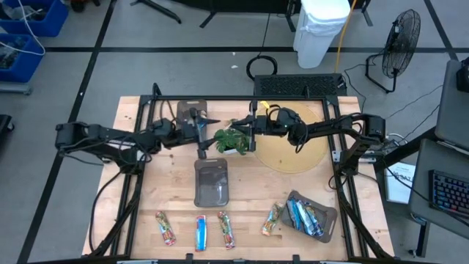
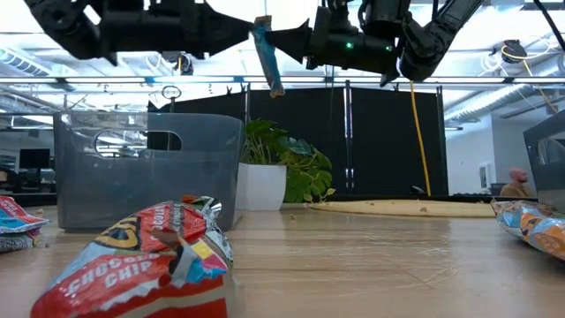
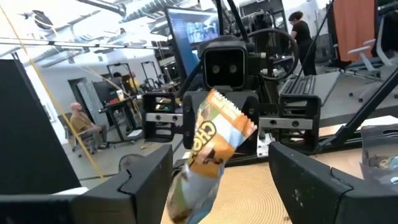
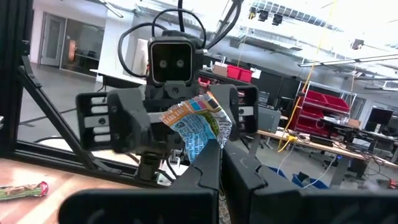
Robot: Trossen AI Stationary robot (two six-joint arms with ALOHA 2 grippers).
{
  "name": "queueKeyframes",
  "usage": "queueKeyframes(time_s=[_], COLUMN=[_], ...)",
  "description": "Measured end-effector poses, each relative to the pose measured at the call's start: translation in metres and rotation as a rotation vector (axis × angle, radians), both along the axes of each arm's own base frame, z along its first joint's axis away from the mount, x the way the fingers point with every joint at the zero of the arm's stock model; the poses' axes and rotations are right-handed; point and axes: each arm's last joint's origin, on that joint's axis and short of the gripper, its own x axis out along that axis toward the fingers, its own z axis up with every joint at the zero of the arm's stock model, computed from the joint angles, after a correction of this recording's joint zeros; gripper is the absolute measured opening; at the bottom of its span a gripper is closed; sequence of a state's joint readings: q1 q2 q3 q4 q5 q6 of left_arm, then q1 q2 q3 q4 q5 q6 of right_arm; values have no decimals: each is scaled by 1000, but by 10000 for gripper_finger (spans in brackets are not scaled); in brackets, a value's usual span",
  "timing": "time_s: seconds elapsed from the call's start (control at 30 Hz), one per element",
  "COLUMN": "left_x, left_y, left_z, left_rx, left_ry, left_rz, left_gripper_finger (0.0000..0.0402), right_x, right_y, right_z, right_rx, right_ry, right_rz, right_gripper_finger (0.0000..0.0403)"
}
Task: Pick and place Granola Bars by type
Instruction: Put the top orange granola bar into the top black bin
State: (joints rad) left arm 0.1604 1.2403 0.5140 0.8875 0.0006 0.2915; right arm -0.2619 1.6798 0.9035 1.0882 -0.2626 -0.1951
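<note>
A blue-silver and orange wrapped granola bar (image 2: pixel 267 57) hangs in mid-air above the small plant (image 1: pixel 233 139), between my two grippers. My right gripper (image 4: pixel 222 158), reaching in from the table's right, is shut on it. My left gripper (image 3: pixel 219 154) faces it from the table's left and is open, its fingers standing wide on either side of the bar (image 3: pixel 211 146) without touching. More bars lie near the table's near edge: red-multicolour (image 1: pixel 166 227), blue (image 1: pixel 201 232), red (image 1: pixel 226 229) and green-tan (image 1: pixel 273 218). My right gripper pinches the bar between its two fingers on the wrapper (image 4: pixel 198 144), near the bar's upper end (image 2: pixel 265 35). The fingers come level from the table's right. The bar is lifted clear and hangs tilted below the hold.
A grey tray (image 1: pixel 211 182) sits at the table's centre, another (image 1: pixel 311 214) with blue bars at the near right, a third (image 1: pixel 187 110) under my left arm. A round woven mat (image 1: pixel 293 150) lies beneath my right arm. People show in the room beyond.
</note>
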Motion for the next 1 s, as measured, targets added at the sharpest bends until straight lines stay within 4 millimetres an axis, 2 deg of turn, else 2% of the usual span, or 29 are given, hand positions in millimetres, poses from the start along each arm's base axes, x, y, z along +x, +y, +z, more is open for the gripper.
queueKeyframes(time_s=[0.3,0.73,0.87,1.0], left_x=[26,27,27,28], left_y=[4,5,6,2], left_z=[-2,-1,-3,-3], left_rx=[-4,41,68,115], left_ry=[33,50,71,80], left_rz=[3,28,58,56], left_gripper_finger=[269,265,232,167], right_x=[0,1,1,1], right_y=[1,0,0,0], right_z=[0,-3,-3,-3], right_rx=[11,14,10,10], right_ry=[1,38,37,37], right_rz=[7,6,5,6], right_gripper_finger=[0,0,0,0])
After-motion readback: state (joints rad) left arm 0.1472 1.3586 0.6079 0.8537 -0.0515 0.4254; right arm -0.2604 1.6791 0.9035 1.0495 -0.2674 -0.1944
